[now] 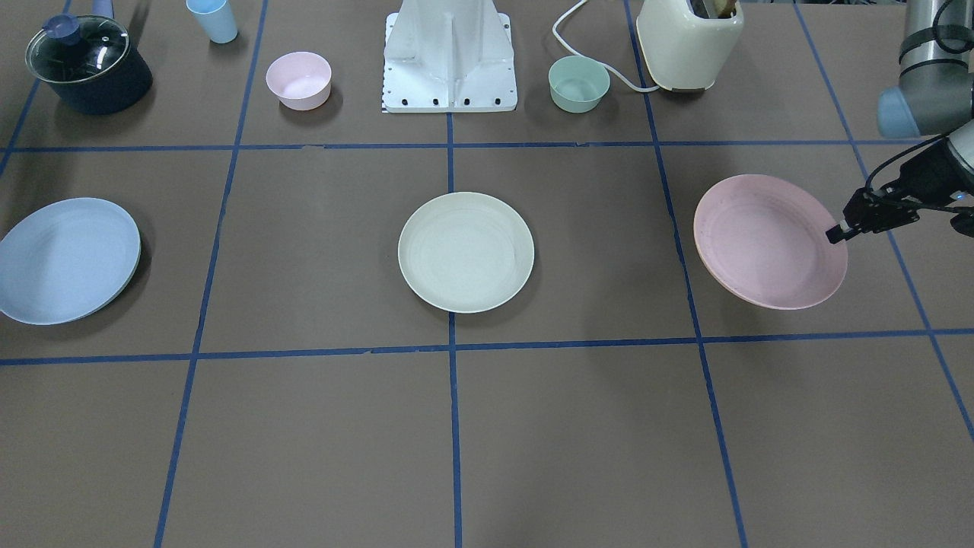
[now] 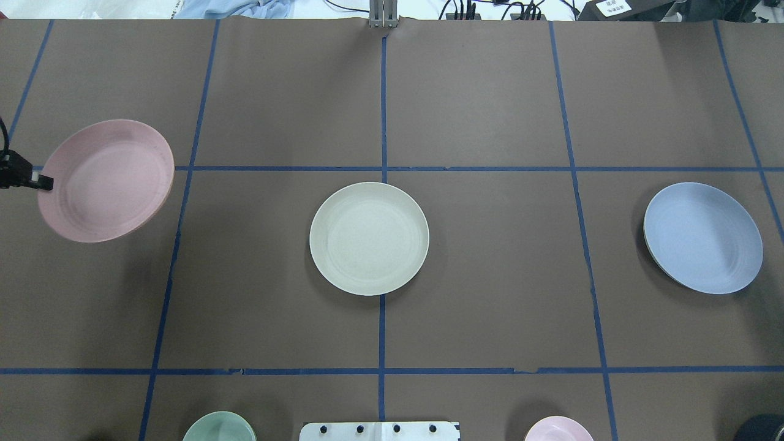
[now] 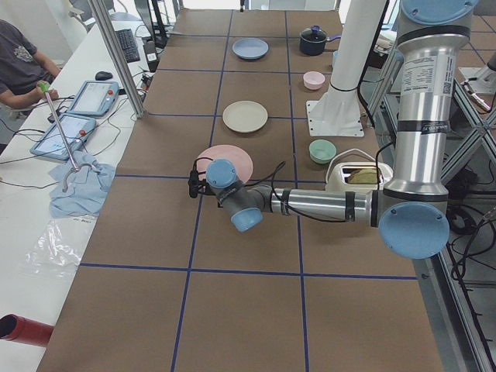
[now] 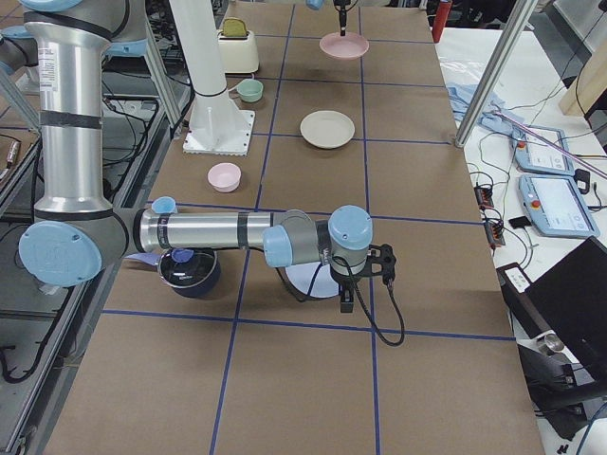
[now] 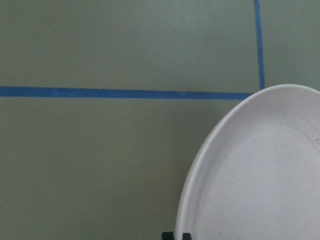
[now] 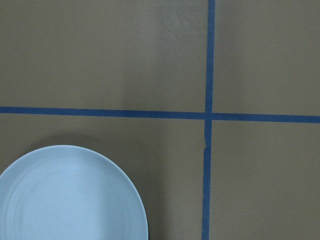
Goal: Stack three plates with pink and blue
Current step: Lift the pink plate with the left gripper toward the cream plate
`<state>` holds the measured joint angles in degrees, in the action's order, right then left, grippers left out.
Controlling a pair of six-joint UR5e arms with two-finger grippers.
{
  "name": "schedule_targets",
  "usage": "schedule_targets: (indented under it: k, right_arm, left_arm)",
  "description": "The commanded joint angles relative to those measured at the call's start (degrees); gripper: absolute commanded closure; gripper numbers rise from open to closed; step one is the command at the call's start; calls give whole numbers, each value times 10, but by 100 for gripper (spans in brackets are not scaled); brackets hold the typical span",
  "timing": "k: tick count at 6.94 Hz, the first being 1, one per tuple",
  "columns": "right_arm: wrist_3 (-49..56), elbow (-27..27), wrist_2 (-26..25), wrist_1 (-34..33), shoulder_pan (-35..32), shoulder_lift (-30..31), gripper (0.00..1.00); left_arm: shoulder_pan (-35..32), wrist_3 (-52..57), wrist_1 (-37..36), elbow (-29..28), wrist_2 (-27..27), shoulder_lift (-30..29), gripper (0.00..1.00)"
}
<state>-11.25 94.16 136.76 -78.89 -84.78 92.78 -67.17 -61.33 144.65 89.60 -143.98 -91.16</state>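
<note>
Overhead exterior, left fingers gripping rim of raised, tilted pink plate

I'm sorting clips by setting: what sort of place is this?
Probably a robotics lab: a tape-gridded table, the left UR5e arm, and an operator at control tablets.

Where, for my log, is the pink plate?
Overhead view: the pink plate hangs tilted at far left in the left gripper, left of the cream plate.

No legible text or labels
</note>
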Motion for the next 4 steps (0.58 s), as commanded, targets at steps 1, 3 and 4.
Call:
schedule_targets:
  k: [1, 3, 4]
  right_arm:
    - [-96, -41, -10, 117, 50, 0, 0]
    - [-167, -71, -32, 196, 99, 0, 0]
    - [-183, -74, -37, 211, 117, 0, 0]
  left_arm:
    - [82, -167, 0, 54, 65, -35, 100]
    - [175, -301, -2, 73, 137, -87, 100]
    - [215, -349, -18, 73, 176, -123, 100]
